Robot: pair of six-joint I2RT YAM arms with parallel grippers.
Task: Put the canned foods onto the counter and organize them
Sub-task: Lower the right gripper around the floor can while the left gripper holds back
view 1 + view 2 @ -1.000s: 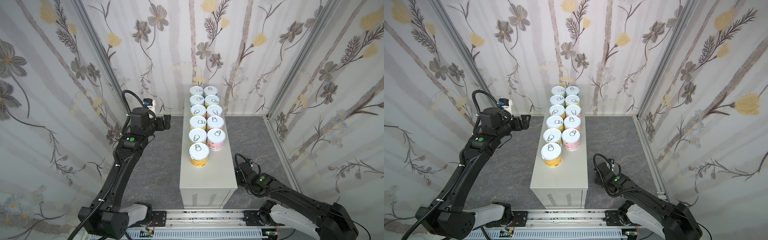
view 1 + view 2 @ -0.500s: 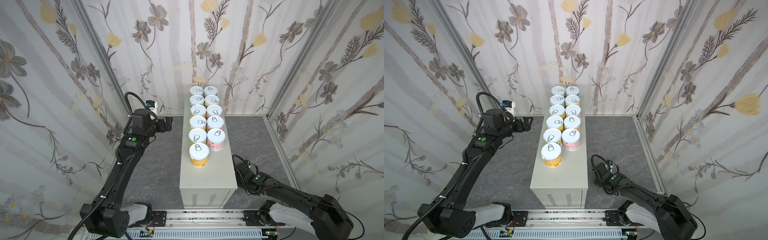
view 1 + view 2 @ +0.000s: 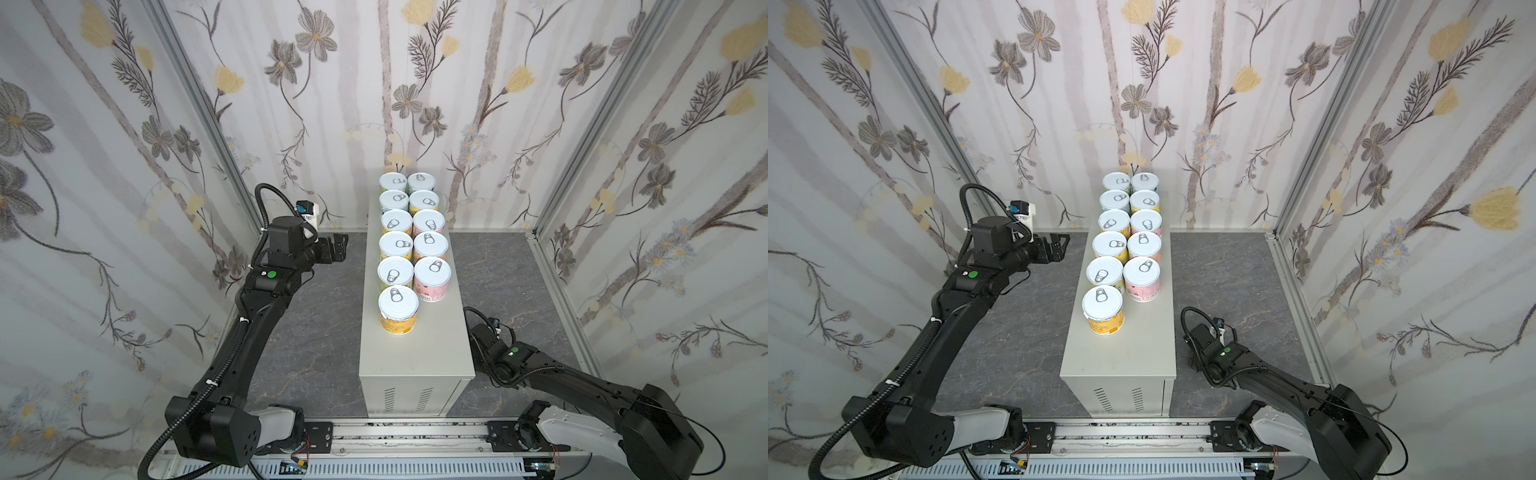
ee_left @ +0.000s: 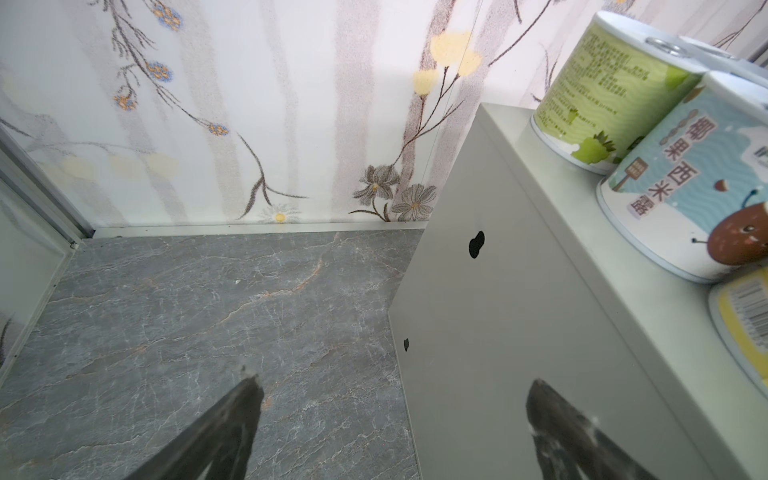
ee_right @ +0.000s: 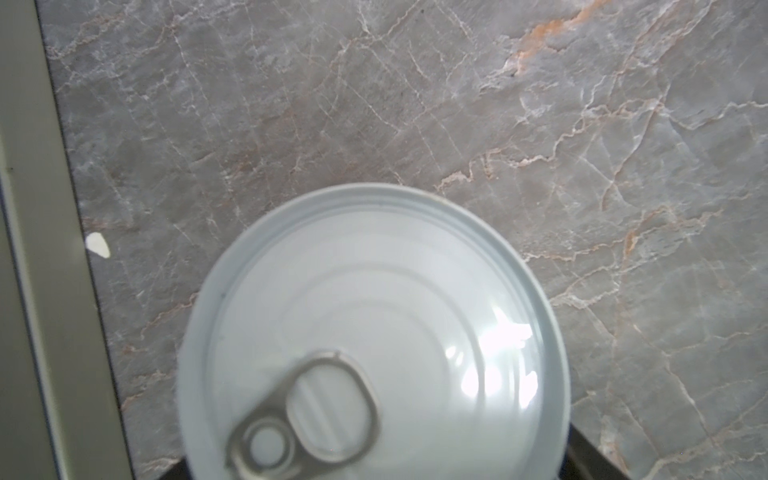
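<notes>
Several cans stand in two rows on the counter (image 3: 415, 353) (image 3: 1121, 357); the nearest is orange (image 3: 398, 309) (image 3: 1103, 311), with a pink one (image 3: 432, 278) behind it to the right. My left gripper (image 3: 338, 247) (image 3: 1059, 247) (image 4: 395, 384) hangs open and empty beside the counter's left side. The right arm's wrist (image 3: 498, 353) (image 3: 1219, 353) is low over the floor right of the counter and hides its gripper. In the right wrist view one can's white pull-tab lid (image 5: 374, 324) sits between the fingers of my right gripper (image 5: 374, 473); the grip is unclear.
Dark marbled floor (image 3: 316, 332) lies on both sides of the counter, enclosed by floral walls. The arms' base rail (image 3: 395, 432) runs along the front. The left wrist view shows green (image 4: 615, 83), blue-white (image 4: 698, 187) and yellow (image 4: 744, 324) cans at the counter's edge.
My left gripper has drifted slightly right, toward the counter. The right wrist has shifted a little closer to the counter's side, staying low. The cans on the counter have not moved.
</notes>
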